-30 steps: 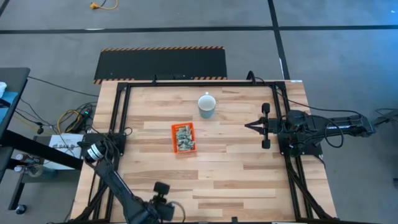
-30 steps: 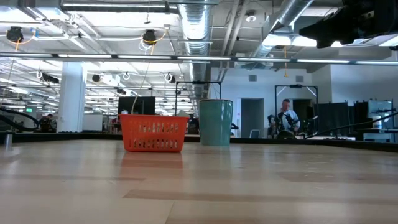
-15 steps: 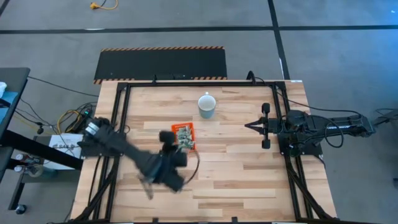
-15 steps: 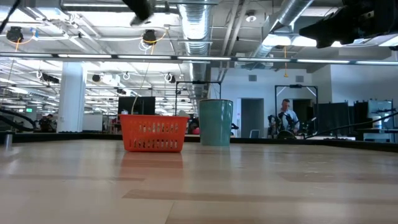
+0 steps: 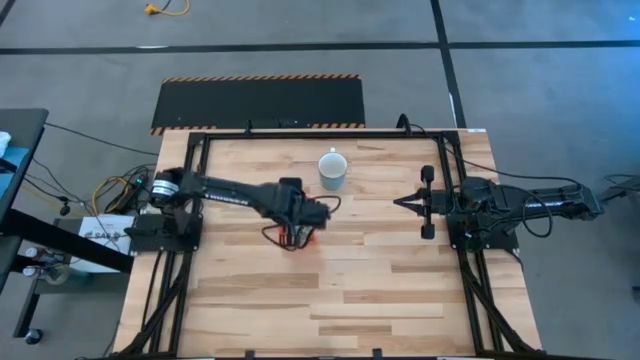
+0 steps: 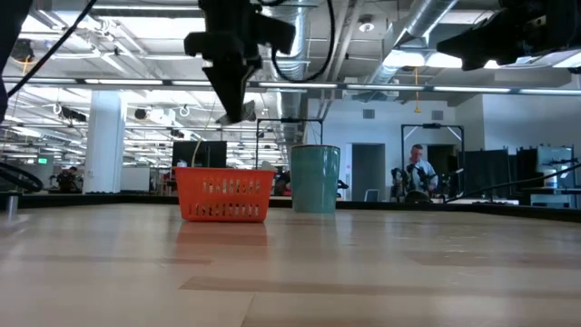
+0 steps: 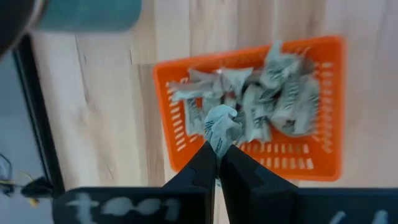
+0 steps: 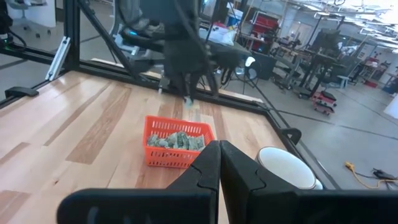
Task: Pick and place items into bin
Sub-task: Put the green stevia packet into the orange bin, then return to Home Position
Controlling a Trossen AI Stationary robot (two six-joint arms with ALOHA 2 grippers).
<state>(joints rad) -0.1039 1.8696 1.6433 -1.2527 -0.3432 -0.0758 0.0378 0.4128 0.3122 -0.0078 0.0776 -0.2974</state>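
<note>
while the left arm reached in from the table's left edge toward the middle, the left gripper (image 7: 217, 163) hung above the bin (image 7: 322, 165), its fingers pinched shut on one crinkled green-and-white wrapped piece (image 7: 222, 126) that stuck out past the fingertips; in the high view the arm's dark wrist covered most of the bin (image 5: 304, 236), of which only an orange sliver showed; in the low view the gripper (image 6: 238, 111) was clearly above the bin (image 6: 223, 195), apart from its rim; the other items (image 7: 273, 98) lay heaped inside the bin, a loose pile of pale wrappers that filled much of its floor; the right wrist view showed the same pile (image 8: 176, 140) in the orange tray (image 8: 174, 157); the mug (image 5: 333, 169) stood upright on the wooden table (image 5: 380, 290), near the bin on its far side, not touching it; the right gripper (image 5: 401, 203) waited at the table's right side, well apart from the bin, fingers closed together with nothing between them; a person (image 6: 418, 173) showed far off in the room behind.
</note>
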